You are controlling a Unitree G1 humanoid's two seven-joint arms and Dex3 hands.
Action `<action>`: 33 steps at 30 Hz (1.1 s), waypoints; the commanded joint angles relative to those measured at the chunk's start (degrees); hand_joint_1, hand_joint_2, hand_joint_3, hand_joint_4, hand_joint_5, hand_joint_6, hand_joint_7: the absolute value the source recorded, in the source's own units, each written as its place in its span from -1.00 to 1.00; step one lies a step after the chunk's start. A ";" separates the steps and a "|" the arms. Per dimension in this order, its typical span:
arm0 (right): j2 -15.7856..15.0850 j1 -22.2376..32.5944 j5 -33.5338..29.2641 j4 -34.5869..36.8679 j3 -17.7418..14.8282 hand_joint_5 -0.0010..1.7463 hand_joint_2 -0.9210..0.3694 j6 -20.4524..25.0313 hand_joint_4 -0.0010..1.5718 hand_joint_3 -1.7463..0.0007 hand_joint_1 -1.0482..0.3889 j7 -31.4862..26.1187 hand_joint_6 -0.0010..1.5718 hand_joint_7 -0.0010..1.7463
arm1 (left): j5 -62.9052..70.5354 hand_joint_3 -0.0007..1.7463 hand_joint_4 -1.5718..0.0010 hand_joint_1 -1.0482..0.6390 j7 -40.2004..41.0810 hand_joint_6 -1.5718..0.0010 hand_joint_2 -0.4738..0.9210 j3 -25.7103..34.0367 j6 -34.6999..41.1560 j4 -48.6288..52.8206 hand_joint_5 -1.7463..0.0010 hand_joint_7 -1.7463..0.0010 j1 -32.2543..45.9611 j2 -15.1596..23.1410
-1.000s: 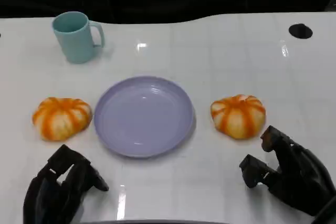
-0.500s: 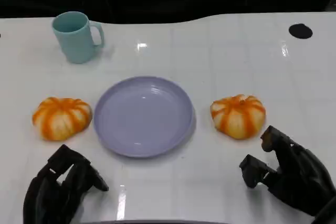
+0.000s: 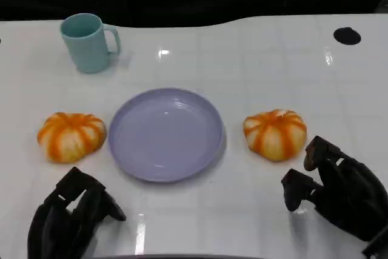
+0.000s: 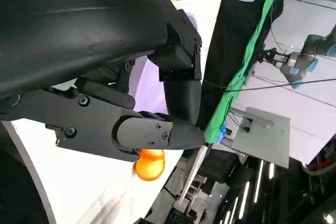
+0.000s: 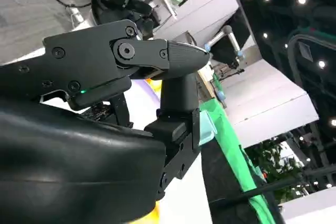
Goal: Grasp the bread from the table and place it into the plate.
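Note:
Two pumpkin-shaped orange and white breads lie on the white table (image 3: 254,65), one on each side of a lilac plate (image 3: 166,133). The left bread (image 3: 71,136) is beyond my left hand (image 3: 70,216), which hovers near the front edge holding nothing. The right bread (image 3: 275,133) lies just ahead and left of my right hand (image 3: 336,192), whose fingers are apart a short gap from it. In the left wrist view my left hand (image 4: 131,77) has its fingers nearly shut with nothing in them, and one bread (image 4: 149,163) peeks past them. The plate holds nothing.
A teal mug (image 3: 88,42) stands at the back left of the table. A small black round mark (image 3: 347,36) sits at the back right. Beyond the far table edge it is dark.
My right hand has risen slightly, staying just short of the right bread. The left hand, breads and plate have not moved.

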 commanded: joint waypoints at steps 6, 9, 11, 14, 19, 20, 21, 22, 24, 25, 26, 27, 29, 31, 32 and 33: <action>-2.46 -2.08 -5.63 0.39 0.25 0.46 -1.00 -14.87 -0.46 0.60 -0.17 -0.43 -0.35 -0.18 | 0.47 -0.73 0.19 -0.47 0.42 0.33 1.00 0.23 -0.04 -0.24 -1.00 -0.71 -0.32 1.17; -4.13 -2.61 -10.34 -0.48 0.90 0.25 -1.00 -22.04 -0.43 0.63 -0.17 -2.19 -0.33 -0.39 | 0.50 -0.73 0.20 -0.47 0.48 0.34 1.00 0.16 0.20 -0.44 -1.00 -0.71 -0.30 1.21; -5.63 -2.60 -13.96 -2.31 1.60 0.00 -1.00 -25.98 -0.42 0.70 -0.17 -4.49 -0.31 -0.59 | 0.58 -0.74 0.20 -0.47 0.37 0.35 1.00 0.16 -0.19 -0.28 -1.00 -0.73 -0.41 1.21; -6.41 -2.56 -14.85 -2.47 2.49 -0.10 -1.00 -27.90 -0.41 0.72 -0.15 -5.95 -0.30 -0.66 | 0.60 -0.73 0.20 -0.47 0.25 0.36 1.00 0.20 -0.58 -0.10 -1.00 -0.74 -0.49 1.17; -11.45 -3.55 -26.32 -2.30 3.42 -0.44 -1.00 -37.70 -0.43 0.81 -0.20 -12.99 -0.33 -0.85 | 0.79 -0.74 0.18 -0.49 1.04 0.34 1.00 0.10 -0.34 -0.37 -1.00 -0.75 -0.52 0.93; -12.91 -3.80 -30.24 -2.35 3.66 -0.57 -1.00 -40.32 -0.44 0.84 -0.24 -15.59 -0.36 -0.92 | 0.65 -0.73 0.18 -0.48 0.92 0.34 1.00 0.15 -0.36 -0.29 -1.00 -0.75 -0.57 0.86; -13.86 -3.99 -32.75 -2.17 4.01 -0.63 -1.00 -42.02 -0.45 0.84 -0.25 -17.64 -0.38 -0.94 | 0.50 -0.72 0.18 -0.46 0.73 0.34 1.00 0.20 -0.38 -0.20 -1.00 -0.75 -0.61 0.83; -14.99 -4.34 -35.81 -1.62 4.31 -0.66 -1.00 -44.48 -0.46 0.85 -0.25 -20.20 -0.39 -0.96 | 0.40 -0.72 0.18 -0.46 0.59 0.34 1.00 0.24 -0.44 -0.12 -1.00 -0.75 -0.64 0.81; -17.21 -4.75 -42.20 -1.30 4.95 -0.75 -1.00 -47.58 -0.47 0.90 -0.24 -25.51 -0.45 -0.99 | 0.47 -0.71 0.18 -0.44 0.77 0.34 1.00 0.20 -0.28 -0.18 -1.00 -0.75 -0.63 0.84; -18.02 -4.86 -44.47 -1.23 5.30 -0.79 -1.00 -48.35 -0.49 0.91 -0.26 -27.60 -0.48 -0.99 | 0.52 -0.71 0.18 -0.45 0.90 0.34 1.00 0.17 -0.18 -0.25 -1.00 -0.74 -0.61 0.84; -19.11 -4.71 -47.88 -2.15 5.60 -0.82 -0.99 -48.50 -0.52 0.92 -0.28 -30.08 -0.50 -1.00 | 0.69 -0.72 0.17 -0.46 1.01 0.34 1.00 0.10 -0.34 -0.22 -1.00 -0.74 -0.60 0.88; -19.95 -4.59 -50.43 -2.84 5.94 -0.85 -0.99 -48.55 -0.55 0.94 -0.29 -32.12 -0.52 -1.00 | 0.82 -0.73 0.17 -0.46 1.09 0.33 1.00 0.06 -0.47 -0.17 -1.00 -0.74 -0.60 0.90; -21.60 -4.46 -55.44 -3.80 6.78 -0.90 -0.98 -49.12 -0.59 0.96 -0.31 -36.44 -0.55 -1.00 | 0.66 -0.73 0.17 -0.47 0.73 0.33 1.00 0.06 -0.30 -0.07 -1.00 -0.73 -0.66 0.97; -23.25 -4.28 -60.97 -5.10 7.72 -0.93 -0.97 -49.16 -0.63 0.98 -0.33 -41.00 -0.59 -1.00 | 0.38 -0.73 0.18 -0.47 0.32 0.33 1.00 0.11 0.01 0.12 -1.00 -0.72 -0.80 1.05; -23.94 -4.14 -63.73 -6.09 8.20 -0.96 -0.96 -48.57 -0.66 0.99 -0.33 -43.04 -0.61 -1.00 | 0.37 -0.73 0.18 -0.46 0.23 0.33 1.00 0.12 -0.06 0.28 -1.00 -0.72 -0.90 1.10; -24.45 -4.02 -65.76 -6.96 8.73 -0.97 -0.95 -47.82 -0.68 0.99 -0.33 -44.69 -0.62 -1.00 | 0.43 -0.73 0.18 -0.46 0.30 0.33 1.00 0.14 -0.22 0.40 -1.00 -0.72 -0.97 1.09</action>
